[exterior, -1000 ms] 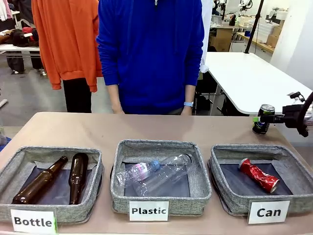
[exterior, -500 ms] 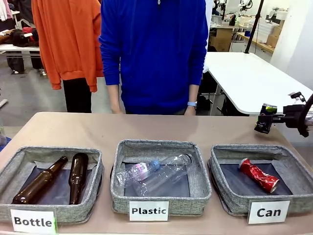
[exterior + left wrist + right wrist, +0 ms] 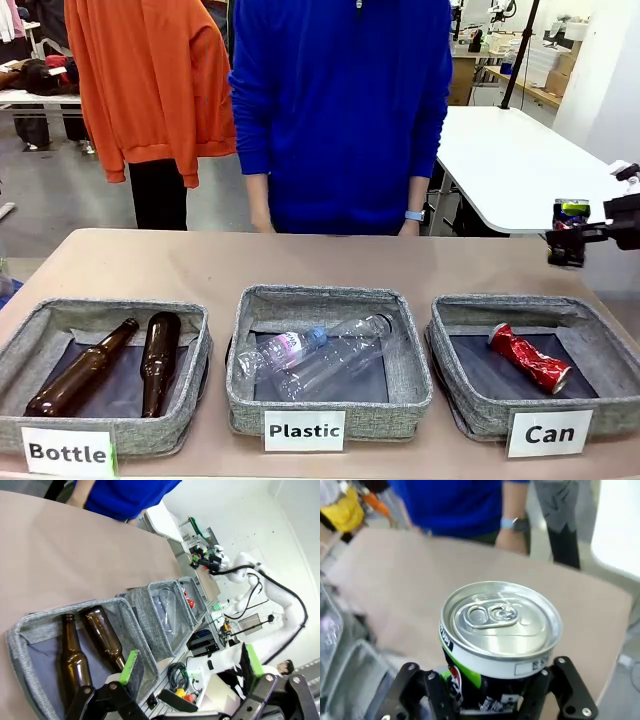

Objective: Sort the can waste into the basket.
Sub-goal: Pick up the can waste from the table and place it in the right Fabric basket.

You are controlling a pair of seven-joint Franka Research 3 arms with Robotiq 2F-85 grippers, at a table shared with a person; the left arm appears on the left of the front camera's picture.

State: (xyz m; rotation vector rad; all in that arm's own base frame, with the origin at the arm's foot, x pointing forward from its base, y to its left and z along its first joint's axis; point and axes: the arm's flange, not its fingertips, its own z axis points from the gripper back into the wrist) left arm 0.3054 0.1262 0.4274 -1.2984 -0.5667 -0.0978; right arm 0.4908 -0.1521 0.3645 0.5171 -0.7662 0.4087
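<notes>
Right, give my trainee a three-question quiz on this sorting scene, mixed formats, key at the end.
1. True or false: the right gripper holds the dark can above the table.
2. Which basket already contains the crushed red can? A) Bottle B) Plastic C) Can
3. Fill in: the Bottle basket holds ___ brown glass bottles.

Key: 1 true; 2 C, the Can basket; 3 two.
</notes>
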